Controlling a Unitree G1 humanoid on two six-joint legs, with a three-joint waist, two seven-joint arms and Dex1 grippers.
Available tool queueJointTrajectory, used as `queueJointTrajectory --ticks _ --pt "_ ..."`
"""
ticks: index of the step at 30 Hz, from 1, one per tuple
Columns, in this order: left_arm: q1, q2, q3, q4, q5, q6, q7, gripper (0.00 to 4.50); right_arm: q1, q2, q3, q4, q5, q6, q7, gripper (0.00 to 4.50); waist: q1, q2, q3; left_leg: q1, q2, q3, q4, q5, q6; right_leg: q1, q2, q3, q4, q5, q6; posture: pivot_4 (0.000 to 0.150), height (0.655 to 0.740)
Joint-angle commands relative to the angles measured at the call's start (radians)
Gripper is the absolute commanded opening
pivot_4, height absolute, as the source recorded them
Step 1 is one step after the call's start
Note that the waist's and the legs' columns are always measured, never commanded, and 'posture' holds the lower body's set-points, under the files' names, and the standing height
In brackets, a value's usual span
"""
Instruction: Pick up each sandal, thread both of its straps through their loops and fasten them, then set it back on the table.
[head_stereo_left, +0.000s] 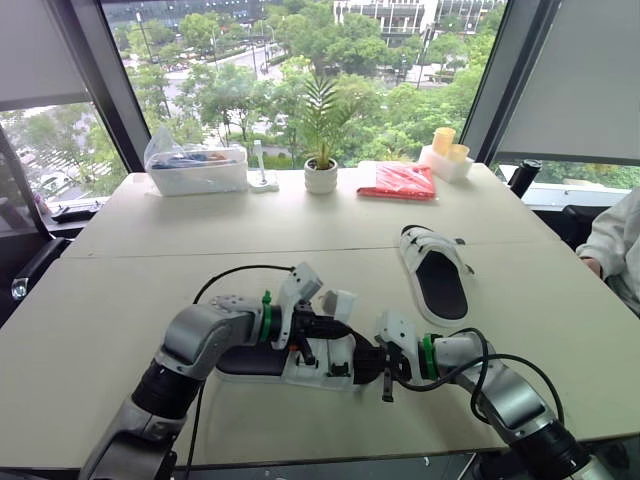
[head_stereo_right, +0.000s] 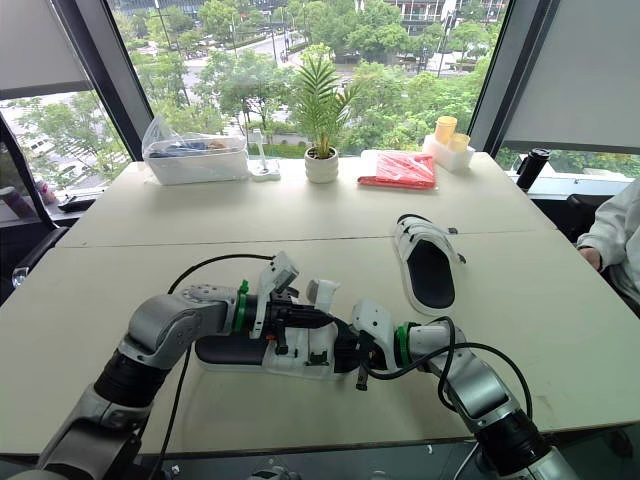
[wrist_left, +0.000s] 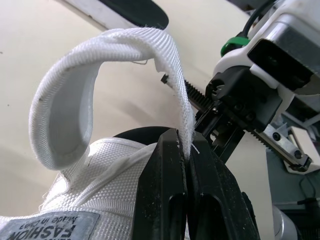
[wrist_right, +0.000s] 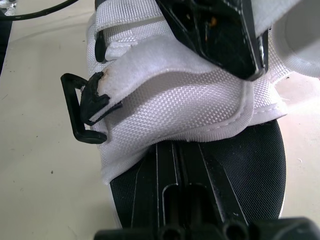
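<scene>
white strap (wrist_left: 100, 65) pinched by left gripper (wrist_left: 186, 162), right gripper (head_stereo_left: 387, 368) seemingly touching sandal (wrist_right: 190, 105)

Two white-strapped sandals with black footbeds on the tabletop (head_stereo_left: 120, 300).
The near sandal (head_stereo_left: 300, 372) lies sole-down close to the front edge, lengthwise across it. One woven strap (wrist_left: 65, 100) arches up free, its end pinched between the closed fingers of the left pincer (wrist_left: 186, 145), and a black loop (wrist_right: 80, 117) juts from the sandal's side. The far sandal (head_stereo_left: 437, 272) lies flat, well apart, further back to the right.
</scene>
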Motion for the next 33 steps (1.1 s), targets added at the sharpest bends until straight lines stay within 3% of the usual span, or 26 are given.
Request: queueJointTrajectory --ticks 1,16,26,33 --pt "-0.028 -0.001 -0.008 -0.044 -0.002 0.019 0.012 0.02 0.010 0.001 0.024 0.030 -0.029 0.011 -0.007 0.00 0.000 0.000 0.000 0.000 0.000 0.000 0.000 0.000 0.000 0.000 0.000 0.000 0.000 0.000 0.000 0.150 0.7400" --pt "-0.051 0.064 -0.013 -0.084 -0.031 0.110 -0.016 0.02 0.008 0.001 0.028 0.036 -0.034 0.004 -0.006 0.00 -0.002 0.000 0.000 0.000 0.000 0.000 0.000 0.000 0.000 0.000 0.000 0.000 0.000 0.000 0.000 0.150 0.7400" --pt "-0.059 -0.004 0.000 -0.096 -0.038 0.089 0.022 0.02 0.002 0.007 0.032 0.044 -0.038 -0.001 -0.009 0.00 -0.002 0.000 0.000 0.000 0.000 0.000 0.000 0.000 0.000 0.000 0.000 0.000 0.000 0.000 0.000 0.150 0.7400" --pt "-0.028 0.024 0.000 -0.128 -0.053 0.102 0.010 0.02 0.007 0.006 0.032 0.043 -0.041 -0.003 -0.012 0.00 -0.003 0.000 0.000 0.000 0.000 0.000 0.000 0.000 0.000 0.000 0.000 0.000 0.000 0.000 0.000 0.150 0.7400"
